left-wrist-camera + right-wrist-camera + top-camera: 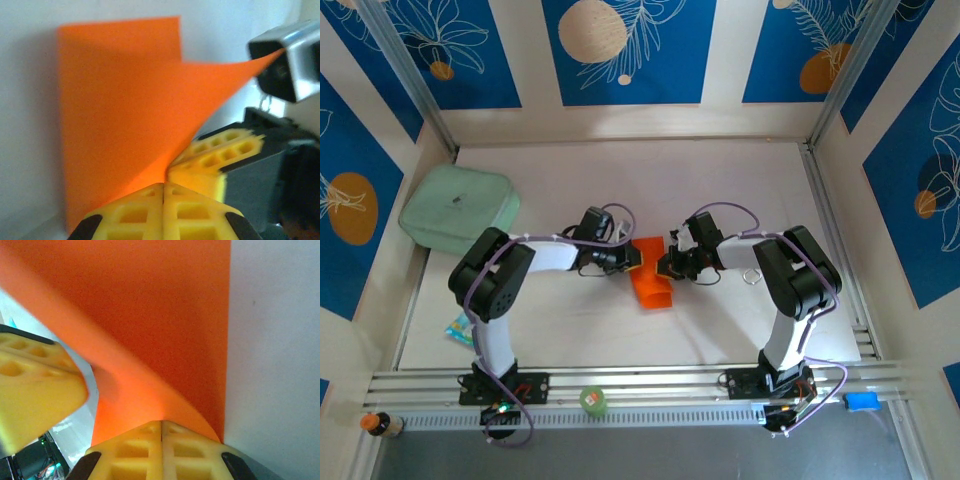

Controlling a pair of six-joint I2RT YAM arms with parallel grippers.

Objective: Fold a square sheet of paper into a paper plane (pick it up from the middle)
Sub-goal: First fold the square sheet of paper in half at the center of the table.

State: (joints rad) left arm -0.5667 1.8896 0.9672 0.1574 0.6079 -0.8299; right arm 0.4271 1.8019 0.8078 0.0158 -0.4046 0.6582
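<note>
While L pincer (163, 185) pinches orange paper (115, 110), R pincer (161, 423) clamps it too.

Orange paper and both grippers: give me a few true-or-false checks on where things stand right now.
1. The left gripper and the right gripper are both shut on the paper. True.
2. The paper lies fully flat on the table. False: one flap curls up between the grippers.
3. The green pad sits to the left, apart from the paper. True.
4. The paper rests on the green pad. False: it is mid-table, between the two grippers.
</note>
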